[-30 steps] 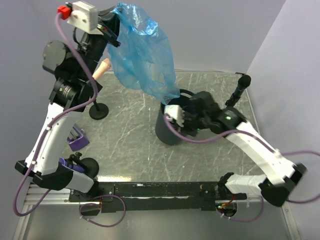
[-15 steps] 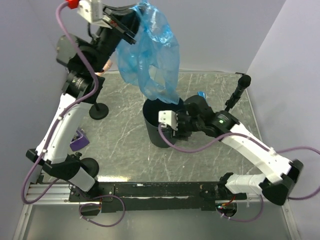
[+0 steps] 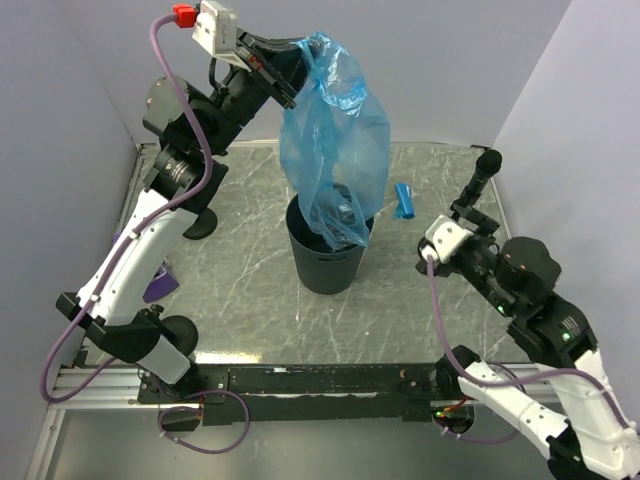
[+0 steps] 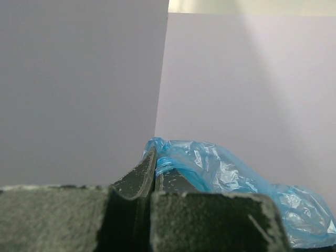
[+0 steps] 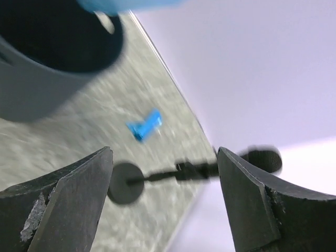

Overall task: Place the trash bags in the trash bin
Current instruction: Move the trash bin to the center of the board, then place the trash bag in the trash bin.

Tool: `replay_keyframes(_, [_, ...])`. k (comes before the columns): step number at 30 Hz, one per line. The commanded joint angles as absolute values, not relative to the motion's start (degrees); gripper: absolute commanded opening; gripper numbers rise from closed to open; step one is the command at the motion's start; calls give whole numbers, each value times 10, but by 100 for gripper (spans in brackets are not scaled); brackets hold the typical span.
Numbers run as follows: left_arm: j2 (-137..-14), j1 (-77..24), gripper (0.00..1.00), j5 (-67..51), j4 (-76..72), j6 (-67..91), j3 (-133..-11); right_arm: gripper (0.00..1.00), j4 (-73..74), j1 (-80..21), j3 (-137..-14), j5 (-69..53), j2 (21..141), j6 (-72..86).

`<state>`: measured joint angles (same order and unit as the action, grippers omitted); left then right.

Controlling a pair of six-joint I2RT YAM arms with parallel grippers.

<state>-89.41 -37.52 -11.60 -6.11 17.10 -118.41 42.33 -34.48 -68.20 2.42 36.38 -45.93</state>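
We see left gripper point(image 3: 292, 85) raised high above trash bin, fingers pinched tight on top edge of long blue bag point(image 3: 335, 140). Bag hangs straight down, its lower end above trash bin point(image 3: 325, 268). Bin stands upright mid-table point(image 3: 250, 260). Right gripper point(image 5: 164, 152) sits right of bin, well apart from it, fingers spread wide, holding nothing. Small blue roll point(image 3: 404, 200) lies on table right of bin, toward far side, near microphone stand point(image 3: 478, 180).

Robotics lab cell, plain lilac walls point(image 3: 480, 70), scratched grey table point(image 3: 250, 290), black mounting rail point(image 3: 320, 380)
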Motion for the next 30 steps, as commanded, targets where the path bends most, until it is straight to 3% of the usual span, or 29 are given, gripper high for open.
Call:
replay_keyframes(1, [-851, -382, 1, -112, -60, 205, -1165, 87, 355, -288, -656, 101, 386, -444])
replay_keyframes(16, [-779, -395, 1, -100, -19, 183, -1066, 86, 284, -231, -676, 96, 446, -385])
replay_keyframes(30, [-730, -391, 1, -22, -1, 85, -1003, 85, 280, -184, -766, 22, 665, -280])
